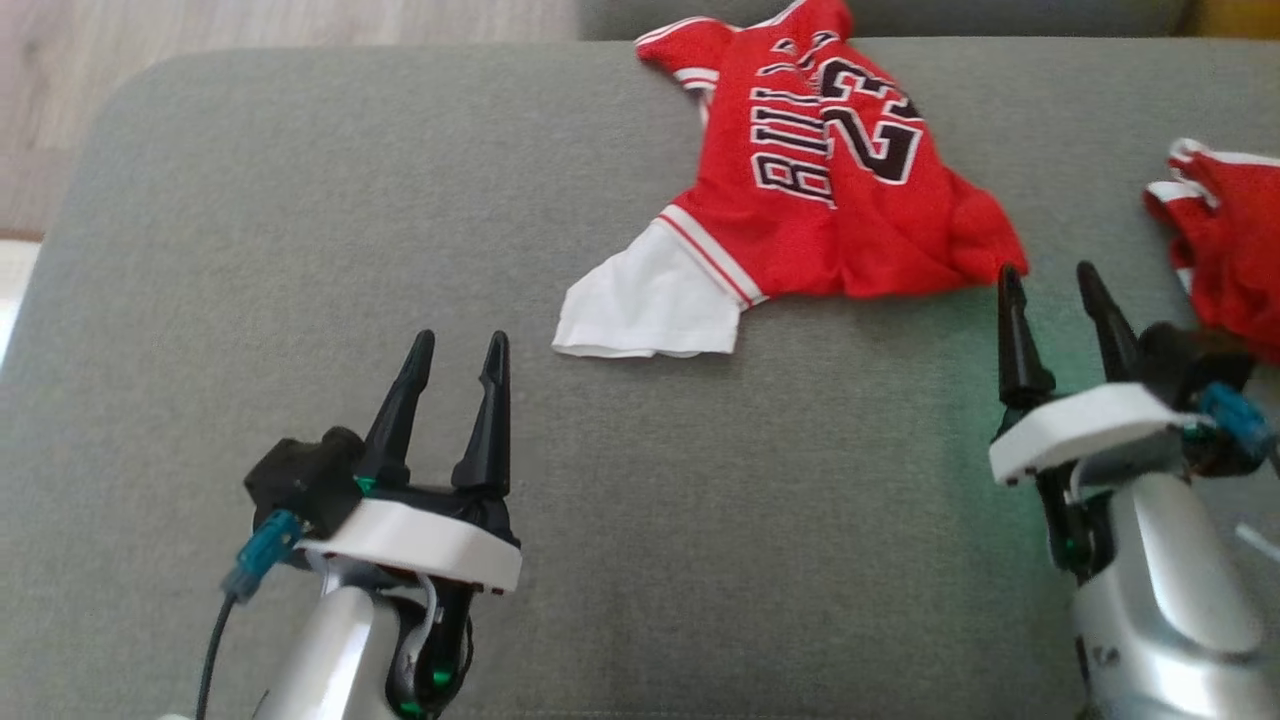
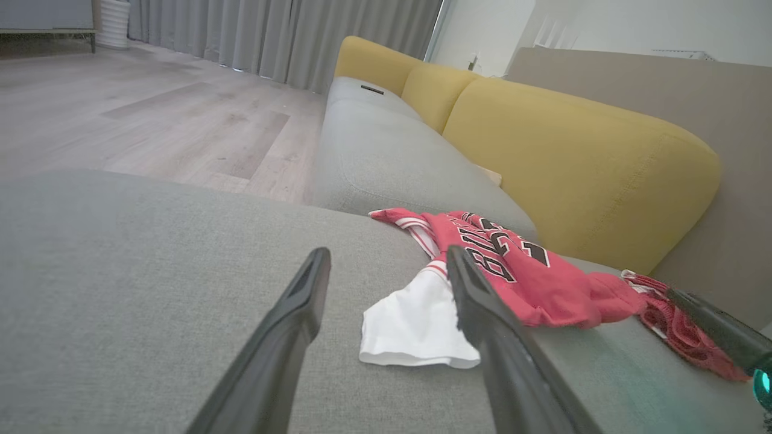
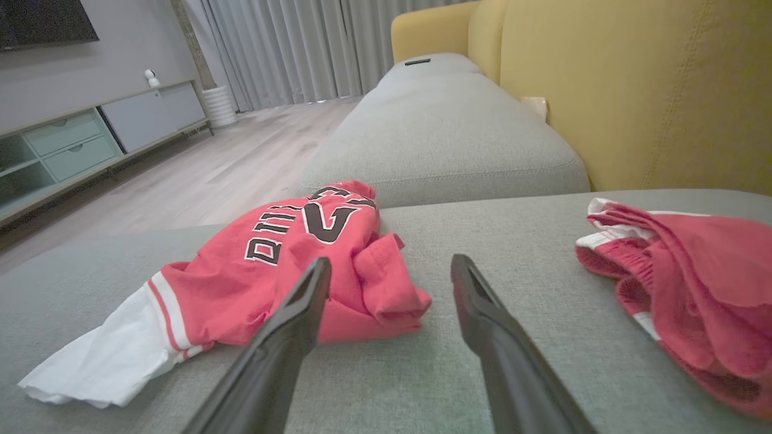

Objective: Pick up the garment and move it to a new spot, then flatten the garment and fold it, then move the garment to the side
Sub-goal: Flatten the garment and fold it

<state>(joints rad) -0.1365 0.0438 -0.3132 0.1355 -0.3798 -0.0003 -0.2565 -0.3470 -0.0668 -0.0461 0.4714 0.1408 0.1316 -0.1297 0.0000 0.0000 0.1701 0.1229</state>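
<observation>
The garment (image 1: 830,190), a red jersey with black "BULLS" and "23" lettering, lies crumpled at the far middle of the grey cushion (image 1: 300,200). One white sleeve (image 1: 650,305) spreads toward me. The garment (image 2: 531,277) sits just beyond my left fingers in the left wrist view, and the garment (image 3: 271,265) lies ahead and left in the right wrist view. My left gripper (image 1: 462,352) stands open near the front left, clear of the cloth. My right gripper (image 1: 1050,280) is open too, its tips just short of the jersey's near right corner.
A smaller red garment with white trim (image 1: 1225,240) lies bunched at the cushion's right edge, beside my right gripper. Yellow back cushions (image 2: 579,157) rise behind. Wooden floor (image 2: 151,114) lies beyond the cushion's left end.
</observation>
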